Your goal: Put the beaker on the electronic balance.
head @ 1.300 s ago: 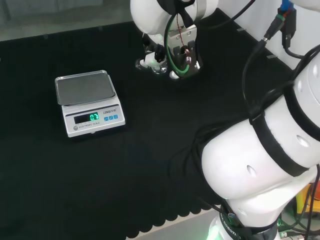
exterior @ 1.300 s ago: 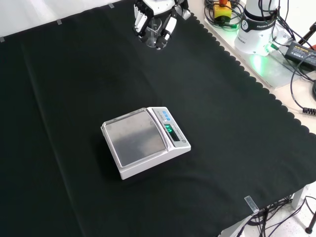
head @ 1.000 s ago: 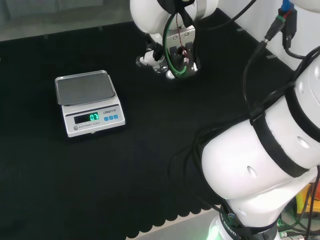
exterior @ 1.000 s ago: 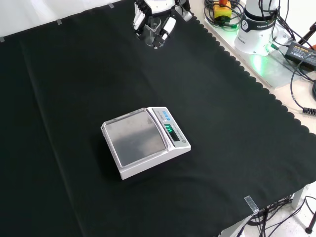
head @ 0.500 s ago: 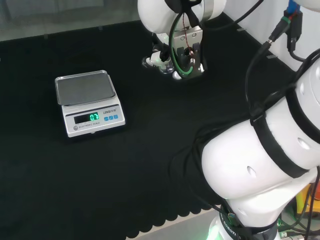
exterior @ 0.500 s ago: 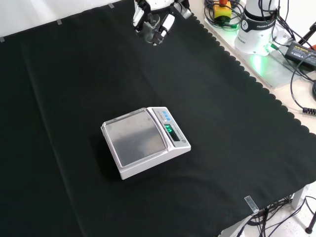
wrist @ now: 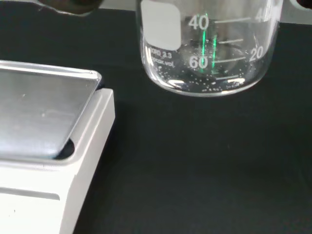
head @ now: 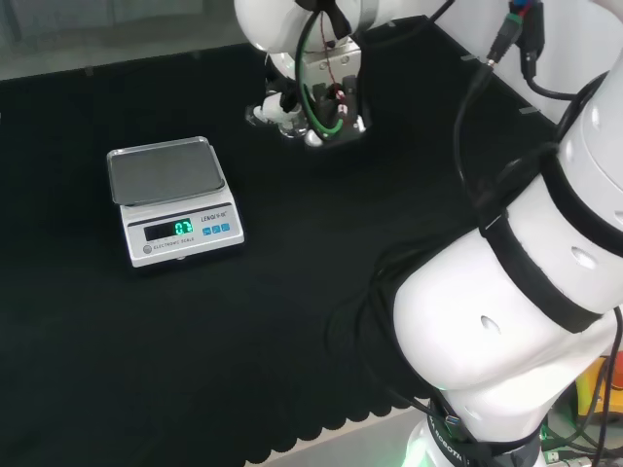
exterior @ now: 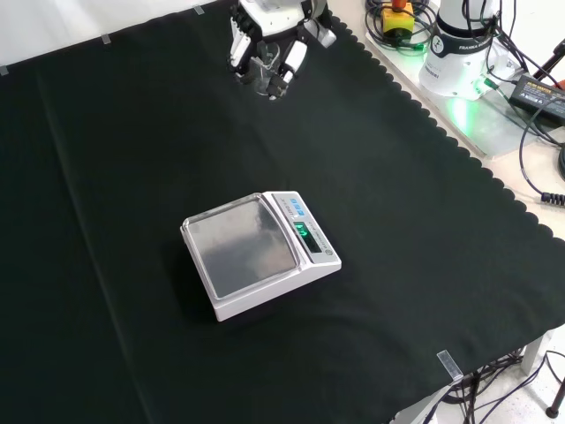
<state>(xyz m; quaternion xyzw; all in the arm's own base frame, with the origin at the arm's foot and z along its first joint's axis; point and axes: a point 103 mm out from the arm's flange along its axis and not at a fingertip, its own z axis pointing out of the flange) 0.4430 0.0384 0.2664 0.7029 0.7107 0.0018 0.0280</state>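
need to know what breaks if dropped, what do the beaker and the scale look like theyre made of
The beaker looks like clear glass, possibly plastic: see-through wall with printed white marks and bright glints. The scale has a dull grey pan, likely brushed metal given its soft sheen, on a smooth white body that looks like moulded plastic.

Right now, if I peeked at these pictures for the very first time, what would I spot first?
Probably the white electronic balance sitting in the middle of the black cloth, its steel pan bare and its display glowing green. Next, the robot hand at the far edge of the front view, curled round a clear glass beaker held above the cloth.
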